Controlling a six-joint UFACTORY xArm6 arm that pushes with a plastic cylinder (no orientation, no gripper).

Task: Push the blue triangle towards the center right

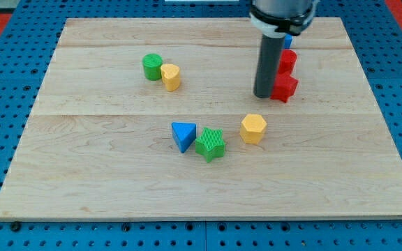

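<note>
Camera view, single frame.

Item 1. Desk (103,188): pale wooden board on a blue pegboard surround.

Item 2. My tip (264,95): lower end of a thick dark rod entering from the view's top, resting on the desk in the upper right part. No jaws are fitted to this rig, so there is nothing to report as apart or together.

Item 3. Blue triangle (183,135): the task's block. Lies a little left of the board's middle and low of centre, touching or just beside the green star on its right. Well apart from my tip, which stands up and to the view's right of it.

Item 4. Green star (211,144): directly right of the blue triangle, slightly lower.

Item 5. Yellow hexagon (253,129): right of the green star, near it but apart.

Item 6. Red blocks (285,75): two, one behind the other just right of my tip; the nearer one looks to touch the rod. The far one a cylinder, the near one a star.

Item 7. Blue block (287,42): sliver only, behind the rod; shape not readable.

Item 8. Green cylinder (152,67) and yellow block (171,77): paired at upper left, touching.

Step in hand, by judgement: approach; no contact with the task's block yet.

Next move, by judgement: bring my tip round to the view's left of the blue triangle, then push rightward. The green star and yellow hexagon sit in that path and would likely be carried along or deflect the block.
</note>
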